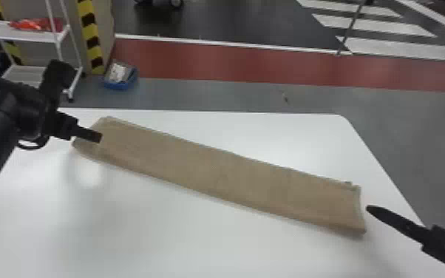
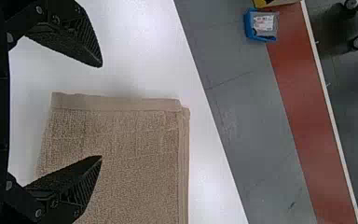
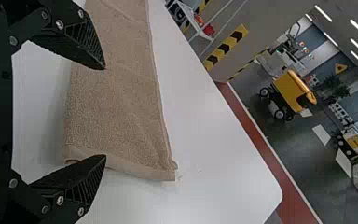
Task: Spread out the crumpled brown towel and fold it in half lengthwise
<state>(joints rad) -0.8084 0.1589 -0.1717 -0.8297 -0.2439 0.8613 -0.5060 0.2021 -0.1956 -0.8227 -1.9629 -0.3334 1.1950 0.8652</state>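
The brown towel (image 1: pixel 218 173) lies flat on the white table as a long folded strip, slanting from the back left to the front right. At its left end my left gripper (image 1: pixel 98 137) stands over the cloth. In the left wrist view the towel (image 2: pixel 121 140) shows layered edges, and my left gripper (image 2: pixel 101 112) is open with nothing between its fingers. Just off the towel's right end is my right gripper (image 1: pixel 371 209). The right wrist view has the towel (image 3: pixel 116 107) beyond my right gripper (image 3: pixel 106 112), whose fingers are spread apart and hold nothing.
The white table (image 1: pixel 103 221) has its back edge behind the towel and its right edge beyond the right gripper. On the floor past the table are a blue bin (image 1: pixel 120 77) and a white shelf cart (image 1: pixel 29 35) at the left.
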